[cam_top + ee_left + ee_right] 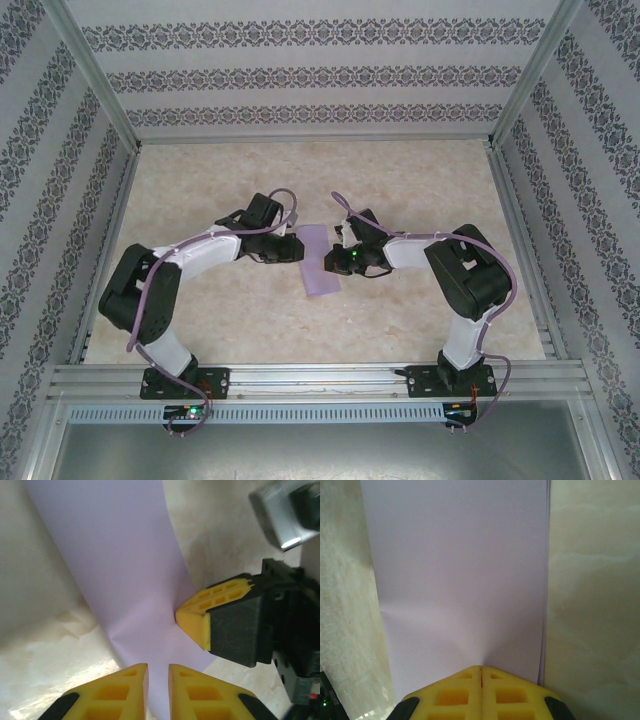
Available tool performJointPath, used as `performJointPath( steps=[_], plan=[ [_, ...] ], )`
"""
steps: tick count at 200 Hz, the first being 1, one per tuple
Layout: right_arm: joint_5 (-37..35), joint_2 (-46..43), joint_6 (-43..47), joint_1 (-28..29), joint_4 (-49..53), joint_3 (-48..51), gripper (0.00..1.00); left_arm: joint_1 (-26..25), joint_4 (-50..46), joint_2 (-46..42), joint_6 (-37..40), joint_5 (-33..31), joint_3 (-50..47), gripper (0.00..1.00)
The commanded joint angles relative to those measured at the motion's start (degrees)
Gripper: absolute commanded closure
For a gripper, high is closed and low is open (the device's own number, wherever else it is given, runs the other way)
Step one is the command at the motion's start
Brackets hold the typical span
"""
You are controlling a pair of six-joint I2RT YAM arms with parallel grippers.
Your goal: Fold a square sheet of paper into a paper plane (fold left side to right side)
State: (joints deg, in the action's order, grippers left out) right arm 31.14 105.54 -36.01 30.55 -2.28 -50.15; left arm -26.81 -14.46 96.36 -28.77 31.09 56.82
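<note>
- One sheet of paper (322, 262), doubled into a narrow strip, lies flat mid-bench (400, 180) between the arms.
- My right end effector (481, 669) is clenched, its tip pressing the sheet, I judge to pin it.
- My left end effector (158, 670) has its jaws narrowly apart at the sheet's edge; I cannot tell whether they pinch it.

Beige marbled tabletop (420, 190) boxed in by patterned striped walls (300, 75) — aluminium rails (320, 378) in front

The arms (205, 250) are white links with black joint blocks, each trailing a mauve cable (283, 192). Yellow wedge fingers (117, 692) with square pockets sit on black mounts; a green light (355, 257) glows at the right wrist.
</note>
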Motion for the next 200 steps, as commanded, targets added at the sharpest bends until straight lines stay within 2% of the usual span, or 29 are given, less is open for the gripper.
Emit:
performJointPath(
  steps=[1, 43, 106, 152, 200],
  plan=[
    [-7.93, 4.73, 1.47, 0.66, 8.33, 1.95, 1.00, -0.26, 8.48, 2.33, -2.51, 6.83, -0.66, 0.84],
    [-8.12, 4.80, 1.75, 0.83, 8.91, 1.59, 1.00, -0.39, 9.99, 7.81, -2.35, 6.64, -0.30, 0.85],
    [-9.33, 5.12, 3.13, 0.82, 11.31, 0.71, 1.00, 0.12, 6.54, 10.23, 0.54, -0.14, -2.23, 0.86],
    [-10.48, 5.12, 3.73, 0.63, 12.65, 0.58, 1.00, 1.90, 6.23, 9.25, 1.09, -1.64, -5.81, 0.86],
    [-10.17, 4.49, 3.72, 0.63, 12.75, 0.67, 1.00, 6.91, 8.81, 4.78, 0.58, 1.48, -11.29, 0.86]
  ],
)
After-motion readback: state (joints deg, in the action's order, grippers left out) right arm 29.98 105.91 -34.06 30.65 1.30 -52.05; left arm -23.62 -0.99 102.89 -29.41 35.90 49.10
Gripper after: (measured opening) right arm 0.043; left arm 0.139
